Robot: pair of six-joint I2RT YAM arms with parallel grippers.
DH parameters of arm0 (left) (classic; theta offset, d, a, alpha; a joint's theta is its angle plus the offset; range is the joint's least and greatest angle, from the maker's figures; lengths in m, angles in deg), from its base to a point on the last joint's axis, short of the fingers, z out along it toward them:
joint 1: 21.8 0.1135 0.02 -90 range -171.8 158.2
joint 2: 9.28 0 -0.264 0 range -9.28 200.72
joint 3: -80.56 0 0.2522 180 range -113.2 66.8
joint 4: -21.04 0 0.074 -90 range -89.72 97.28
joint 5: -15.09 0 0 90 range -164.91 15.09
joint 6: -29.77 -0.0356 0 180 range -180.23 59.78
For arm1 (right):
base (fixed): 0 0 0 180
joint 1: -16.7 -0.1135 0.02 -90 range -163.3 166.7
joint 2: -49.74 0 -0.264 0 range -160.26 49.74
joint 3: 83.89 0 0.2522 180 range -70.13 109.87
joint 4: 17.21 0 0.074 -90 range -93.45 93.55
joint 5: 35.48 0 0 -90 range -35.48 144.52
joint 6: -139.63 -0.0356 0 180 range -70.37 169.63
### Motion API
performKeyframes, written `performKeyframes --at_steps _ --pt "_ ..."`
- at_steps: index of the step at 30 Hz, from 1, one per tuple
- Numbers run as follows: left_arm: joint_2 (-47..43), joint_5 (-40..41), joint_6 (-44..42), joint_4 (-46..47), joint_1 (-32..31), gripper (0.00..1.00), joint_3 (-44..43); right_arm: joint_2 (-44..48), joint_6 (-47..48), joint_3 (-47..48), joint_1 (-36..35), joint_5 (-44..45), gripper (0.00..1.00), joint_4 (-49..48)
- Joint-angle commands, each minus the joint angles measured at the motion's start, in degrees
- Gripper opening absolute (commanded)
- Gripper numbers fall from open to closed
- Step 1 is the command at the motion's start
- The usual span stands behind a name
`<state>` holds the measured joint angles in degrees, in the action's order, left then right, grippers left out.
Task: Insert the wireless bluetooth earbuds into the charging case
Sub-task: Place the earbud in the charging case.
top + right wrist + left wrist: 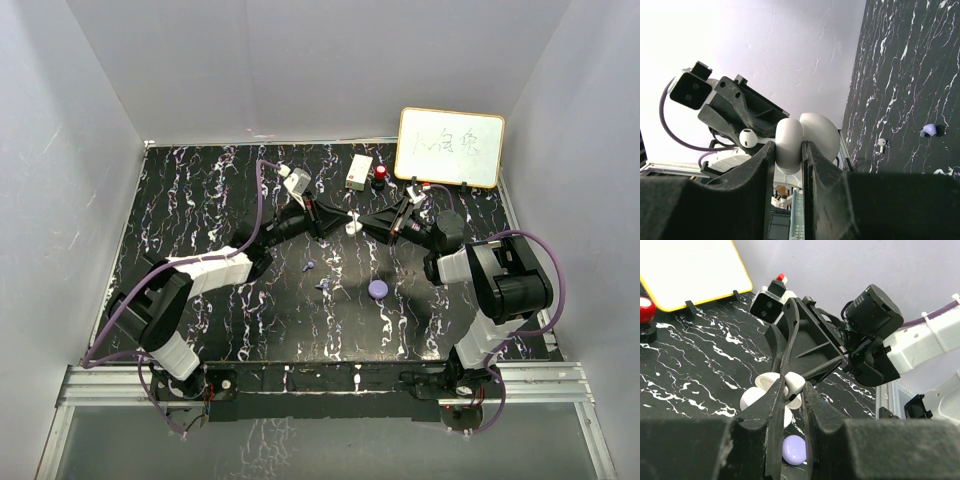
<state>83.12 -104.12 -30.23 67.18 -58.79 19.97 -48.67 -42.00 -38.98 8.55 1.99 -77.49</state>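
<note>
The charging case is white with its lid swung open. My right gripper is shut on its body and holds it above the table's middle. My left gripper is shut on one white earbud, right at the open case. In the right wrist view that earbud sits at the tips of the left fingers, just left of the case. A second white earbud lies loose on the table. In the top view both grippers, left and right, meet tip to tip.
A round lilac puck lies on the black marbled table, also showing below my left fingers. A tiny lilac piece lies left of it. At the back stand a whiteboard, a red knob and a small white box.
</note>
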Motion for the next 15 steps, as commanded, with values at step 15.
performKeyframes --at_steps 15 --pt "1.3 1.0 -2.4 3.4 -0.4 0.0 0.1 0.1 0.0 2.2 -0.1 0.5 0.0 -4.2"
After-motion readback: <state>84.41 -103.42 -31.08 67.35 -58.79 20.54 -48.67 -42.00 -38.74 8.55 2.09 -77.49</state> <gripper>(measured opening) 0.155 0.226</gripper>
